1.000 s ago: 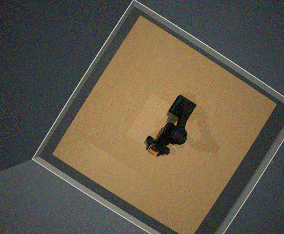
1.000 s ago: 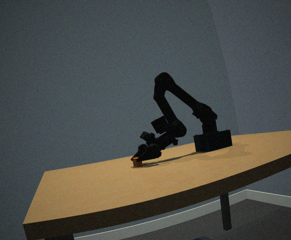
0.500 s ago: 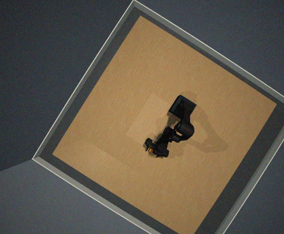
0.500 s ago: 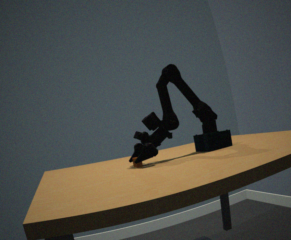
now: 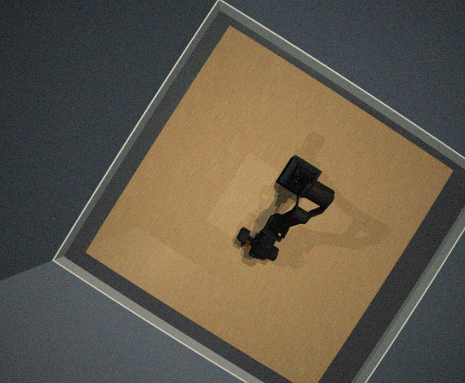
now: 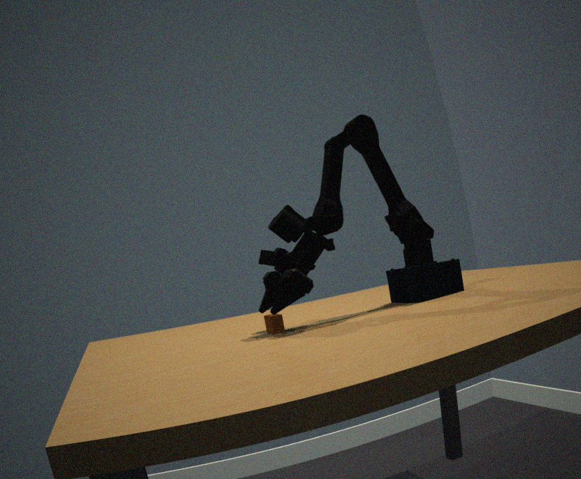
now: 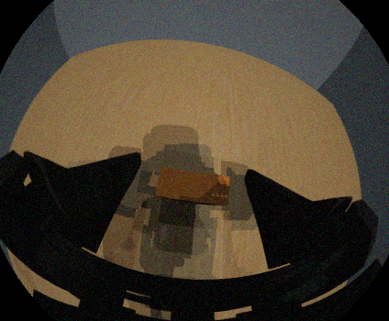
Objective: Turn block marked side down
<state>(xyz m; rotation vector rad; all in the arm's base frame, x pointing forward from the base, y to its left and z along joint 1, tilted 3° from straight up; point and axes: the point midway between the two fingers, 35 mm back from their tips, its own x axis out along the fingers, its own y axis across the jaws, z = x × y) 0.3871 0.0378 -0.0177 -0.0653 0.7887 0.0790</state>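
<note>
The orange block (image 5: pixel 246 245) (image 6: pixel 274 324) (image 7: pixel 187 184) rests flat on the wooden table (image 5: pixel 174 164) (image 6: pixel 187 376) (image 7: pixel 210 83), mostly in shadow. Its upper face in the wrist view looks plain orange-brown, with a small lit corner at the right. No dark marked side can be made out clearly; the side toward the arm's base and the underside are hidden or too dark to tell. My gripper (image 6: pixel 267 312) (image 7: pixel 194 166) is open and empty, pointing steeply down. Its fingertips are just above the block in the exterior view, spread to either side of it in the wrist view.
The arm's dark base (image 5: pixel 298 175) (image 6: pixel 425 281) stands on the table behind the gripper. Arm shadows fall around the block and across the table. The table's edges are well away from the block.
</note>
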